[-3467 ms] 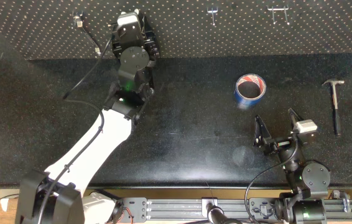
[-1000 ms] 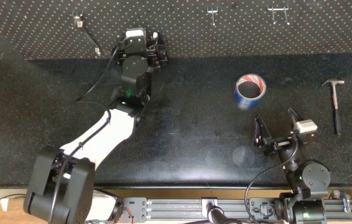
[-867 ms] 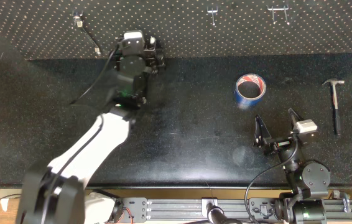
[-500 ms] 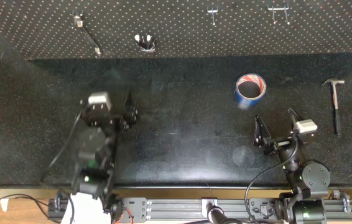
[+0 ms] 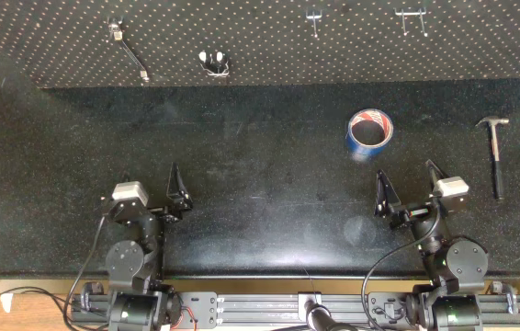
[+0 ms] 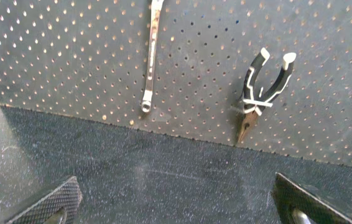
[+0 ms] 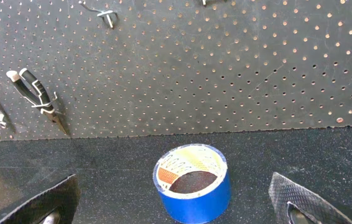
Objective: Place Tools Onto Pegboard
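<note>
Black-and-white pliers [image 5: 214,62] [image 6: 263,87] [image 7: 39,93] hang on the pegboard [image 5: 269,41], to the right of a hanging wrench [image 5: 130,51] [image 6: 152,56]. A blue tape roll [image 5: 369,133] [image 7: 191,183] stands on the black mat, and a hammer [image 5: 494,156] lies at the far right. My left gripper [image 5: 154,195] [image 6: 176,211] is open and empty near the front left edge, far back from the pegboard. Open and empty too, my right gripper [image 5: 409,188] [image 7: 176,211] sits in front of the tape roll, a short way from it.
Two bare metal hooks [image 5: 314,20] [image 5: 412,18] stick out of the pegboard at the upper right. The black mat [image 5: 269,165] lies open between the two arms and the board.
My left arm has let go of the pliers, which now hang on the pegboard, and has pulled back to the front left. The right arm has not moved.
</note>
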